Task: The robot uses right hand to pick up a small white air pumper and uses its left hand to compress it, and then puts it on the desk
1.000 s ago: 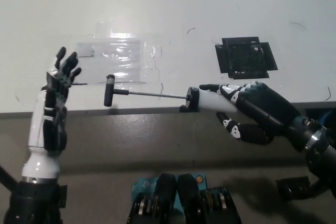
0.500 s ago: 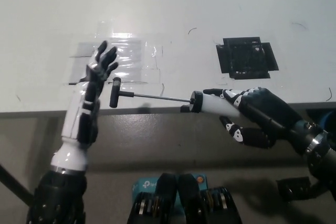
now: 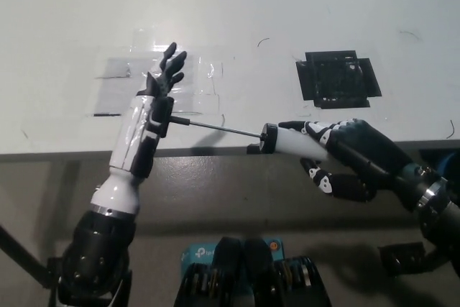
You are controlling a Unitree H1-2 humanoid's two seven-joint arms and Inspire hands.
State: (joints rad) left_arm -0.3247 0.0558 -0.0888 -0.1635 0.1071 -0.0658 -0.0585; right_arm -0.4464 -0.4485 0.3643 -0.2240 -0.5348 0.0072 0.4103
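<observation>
The small white air pumper (image 3: 287, 140) is held level above the desk's front edge, its thin metal rod (image 3: 219, 127) pulled out toward the left. My black right hand (image 3: 345, 156) is shut on the white barrel. My white left hand (image 3: 162, 84) stands open with its fingers spread, and its palm side is against the black T-handle (image 3: 167, 116) at the rod's end. The handle is mostly hidden behind the left wrist.
The white desk (image 3: 230, 12) carries a black taped square (image 3: 336, 78) at the right and a clear plastic sheet (image 3: 194, 80) behind my left hand. The desk's front edge (image 3: 65, 154) runs under both hands.
My left hand has swung right from the far left until it meets the T-handle. The right hand and the pumper have hardly moved.
</observation>
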